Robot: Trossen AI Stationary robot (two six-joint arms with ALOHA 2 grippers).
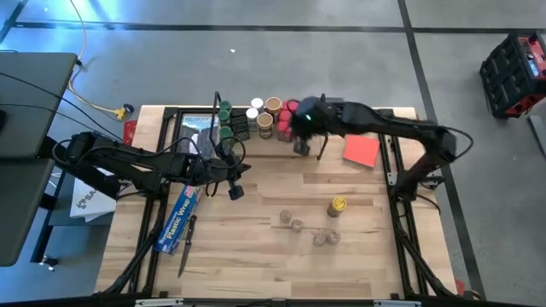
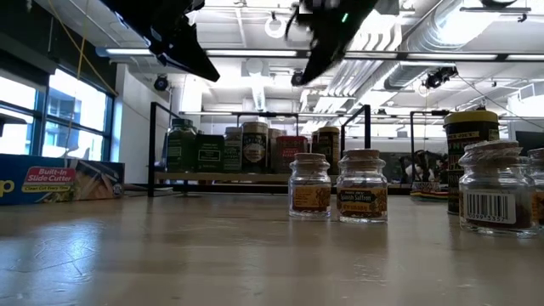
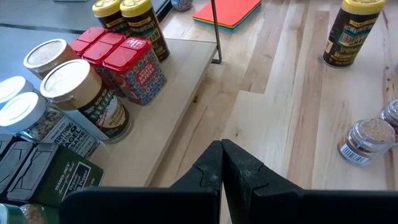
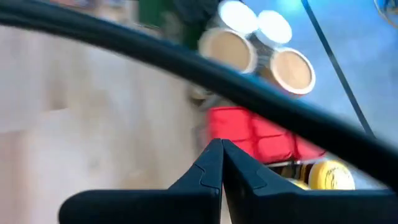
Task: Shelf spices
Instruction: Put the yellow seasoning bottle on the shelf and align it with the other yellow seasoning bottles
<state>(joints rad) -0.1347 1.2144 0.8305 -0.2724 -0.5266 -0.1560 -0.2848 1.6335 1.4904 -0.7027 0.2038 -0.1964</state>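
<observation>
Above table, fingers (image 3: 222, 163) apparently shut, empty.

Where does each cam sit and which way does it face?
High: overhead, straight down on the table; both arms.
Low: table height, level toward the shelf; arms overhead.
Left wrist: above the shelf edge, facing the red tins; shut left tool.
Right wrist: over the shelf; shut right tool.
Shared: both wrist views show the red tins.

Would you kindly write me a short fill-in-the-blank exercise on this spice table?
1. Both end effectors, left and right, are ____.
2. The lone round jar standing on the bare wooden table has a ____ lid.
3. The square tins on the black-wire wooden shelf are ____.

Missing words: shut; yellow; red
</observation>
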